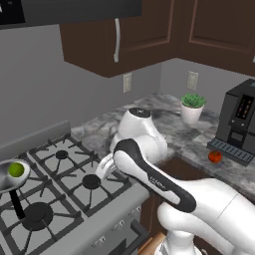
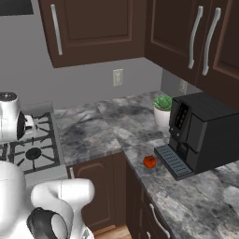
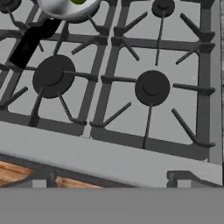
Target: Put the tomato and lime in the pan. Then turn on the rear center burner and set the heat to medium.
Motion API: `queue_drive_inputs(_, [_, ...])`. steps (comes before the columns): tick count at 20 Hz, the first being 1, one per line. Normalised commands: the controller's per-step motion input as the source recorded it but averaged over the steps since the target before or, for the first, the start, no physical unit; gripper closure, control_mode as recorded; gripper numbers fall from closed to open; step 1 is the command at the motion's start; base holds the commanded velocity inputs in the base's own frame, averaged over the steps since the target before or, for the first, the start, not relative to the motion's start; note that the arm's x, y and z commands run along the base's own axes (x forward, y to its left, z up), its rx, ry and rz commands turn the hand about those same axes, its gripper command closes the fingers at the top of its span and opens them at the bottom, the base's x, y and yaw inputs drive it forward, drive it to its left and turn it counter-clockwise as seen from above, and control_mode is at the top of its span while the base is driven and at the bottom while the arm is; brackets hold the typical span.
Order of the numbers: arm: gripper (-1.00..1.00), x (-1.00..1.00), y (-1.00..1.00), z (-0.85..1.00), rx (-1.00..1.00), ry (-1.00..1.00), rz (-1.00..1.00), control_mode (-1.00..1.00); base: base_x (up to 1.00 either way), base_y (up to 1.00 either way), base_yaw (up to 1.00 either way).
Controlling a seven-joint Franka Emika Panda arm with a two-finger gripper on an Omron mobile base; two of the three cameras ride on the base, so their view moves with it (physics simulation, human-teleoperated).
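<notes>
Right in front of you, the white robot arm with its dark joint band (image 1: 149, 174) folds low across the front of the silver six-burner stove with black iron grates (image 1: 74, 172), and that posture makes sense: from the hand view the camera looks straight down on the front burners and the stove's grey front edge, so the wrist appears to be hanging over the stove front. You can see the end effector's fingertips at the bottom of the hand view; its fingers stand spread wide and nothing is carried in them. Look to the far left of the stove for the shiny silver round pan with the straight black handle (image 1: 10, 175); the small bright yellow-green lime (image 1: 16, 170) already lies inside it, so that half of the loading reads as done. The handle points toward the stove front, over the large black front burner disc. Your remaining fruit, the small red-orange tomato (image 2: 149, 161), sits well apart on the grey marbled table (image 2: 93, 130), just beside the drip tray of the black coffee machine (image 2: 200, 133), near the green potted plant in its white pot (image 2: 162, 112). Judging from that, your next reach likely goes right for the tomato, with the burner setting left for afterwards.
</notes>
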Motion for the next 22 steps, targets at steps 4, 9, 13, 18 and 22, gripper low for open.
queue_drive_inputs(4, [-1.0,-0.03,-0.93,0.23,0.04,0.3,-0.06,-1.0,0.0,0.0,0.0])
queue_drive_inputs(9, [-1.0,0.05,-0.71,0.05,0.0,0.45,-0.07,-1.0,0.0,0.0,0.0])
queue_drive_inputs(13, [-1.0,0.0,-0.51,0.0,0.0,0.32,-0.15,-1.0,0.0,0.0,0.0])
queue_drive_inputs(18, [-1.0,0.0,-0.41,0.0,-0.01,0.18,-0.2,-1.0,0.0,0.0,0.0])
queue_drive_inputs(22, [-1.0,-0.02,-0.3,0.0,-0.07,0.01,-0.17,-1.0,0.0,0.0,0.0])
